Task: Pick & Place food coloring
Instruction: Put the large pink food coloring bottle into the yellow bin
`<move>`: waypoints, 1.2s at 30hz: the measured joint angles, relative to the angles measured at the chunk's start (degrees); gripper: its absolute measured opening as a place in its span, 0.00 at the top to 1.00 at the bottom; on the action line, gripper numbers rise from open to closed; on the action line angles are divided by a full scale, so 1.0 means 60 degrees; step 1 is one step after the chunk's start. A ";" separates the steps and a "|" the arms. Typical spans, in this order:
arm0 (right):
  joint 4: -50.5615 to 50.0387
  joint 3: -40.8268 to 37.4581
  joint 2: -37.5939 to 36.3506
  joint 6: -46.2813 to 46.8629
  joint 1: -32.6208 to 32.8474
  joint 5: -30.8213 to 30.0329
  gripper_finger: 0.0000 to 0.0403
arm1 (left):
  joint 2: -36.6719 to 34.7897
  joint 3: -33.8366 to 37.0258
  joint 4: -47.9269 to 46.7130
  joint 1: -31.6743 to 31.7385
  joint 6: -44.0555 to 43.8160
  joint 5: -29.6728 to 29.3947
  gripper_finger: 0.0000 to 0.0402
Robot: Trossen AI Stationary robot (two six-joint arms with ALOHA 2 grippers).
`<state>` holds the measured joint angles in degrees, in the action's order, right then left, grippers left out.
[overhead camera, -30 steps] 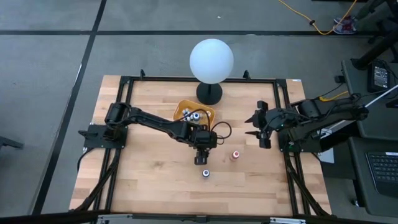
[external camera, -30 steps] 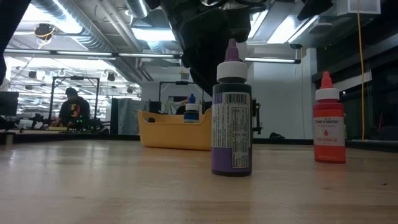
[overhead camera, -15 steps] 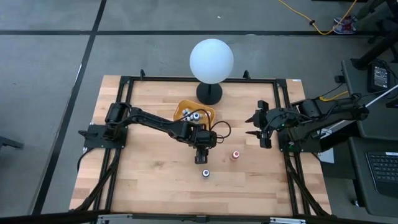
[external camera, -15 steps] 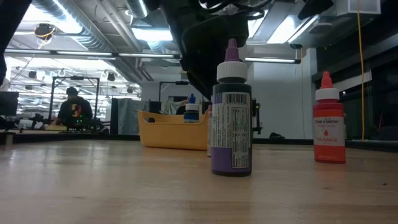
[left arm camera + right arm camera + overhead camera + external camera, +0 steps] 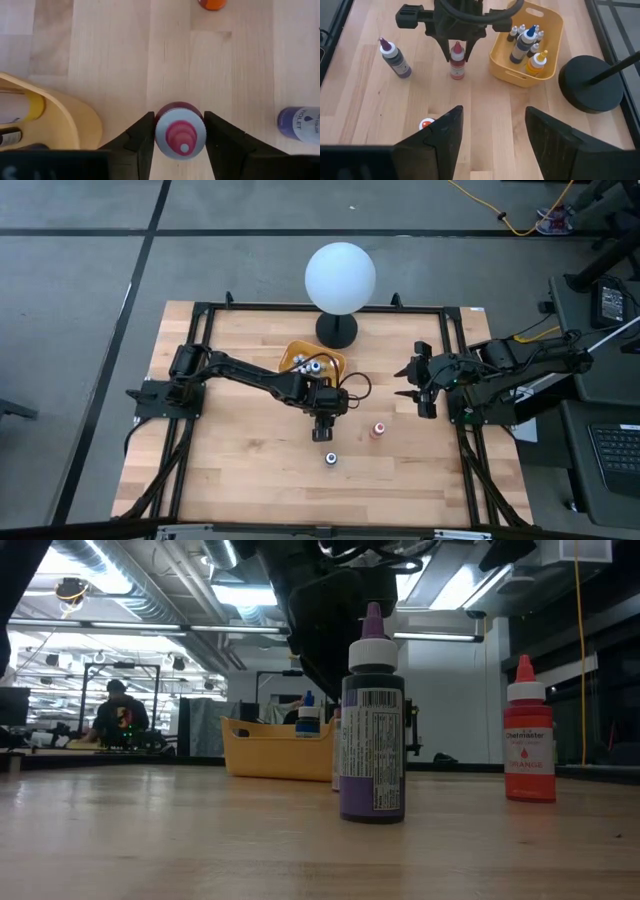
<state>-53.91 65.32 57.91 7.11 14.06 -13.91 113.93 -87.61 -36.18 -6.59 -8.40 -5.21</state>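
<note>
Red-capped food coloring bottle [image 5: 180, 137] stands upright just beside the yellow tray [image 5: 506, 70]; since a second ago we see the left gripper [image 5: 178, 137] narrow around it, fingers closed on the cap. Grasp seems made. The right gripper [image 5: 490, 137] waits wide, well apart.

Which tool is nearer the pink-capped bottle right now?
The left. The left tool straddles the pink-capped bottle, one finger on each side, beside the yellow tray. The right tool hangs well off at the table's right edge, with its fingers apart.
</note>
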 joint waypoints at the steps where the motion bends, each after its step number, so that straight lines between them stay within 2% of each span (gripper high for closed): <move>1: 0.0000 0.0000 0.0000 -0.0006 0.0000 0.0000 0.47 | 0.0000 0.0000 0.0000 0.0000 0.0000 -0.0011 0.65; 8: -0.0002 0.0000 0.0004 -0.0013 0.0000 0.0000 0.47 | -0.0230 -0.0356 -0.0260 -0.0007 -0.0186 -0.0042 0.65; 14: -0.0058 0.0000 0.0000 -0.0013 -0.0003 -0.0004 0.47 | -0.0764 -0.1993 -0.2021 -0.0029 -0.0229 -0.0535 0.65; 18: -0.0067 0.0000 0.0001 -0.0002 0.0000 -0.0019 0.47 | -0.1312 -0.2477 -0.2957 -0.0080 -0.0340 -0.1050 0.65; 26: -0.0062 0.0000 0.0002 -0.0030 0.0018 -0.0175 0.47 | -0.1965 -0.2496 -0.4620 -0.0066 -0.0603 -0.1951 0.65; 31: -0.0047 0.0000 0.0004 -0.0046 0.0018 -0.0255 0.47 | -0.1975 -0.2444 -0.4600 0.0135 -0.0005 -0.2196 0.65; 36: -0.0044 0.0000 0.0002 0.0000 0.0018 -0.0255 0.47 | -0.2240 -0.1082 -0.3612 0.0526 0.0321 -0.2096 0.65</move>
<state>-54.17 65.32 57.92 7.11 14.17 -15.44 100.49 -94.11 -57.86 -3.44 -6.48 -17.79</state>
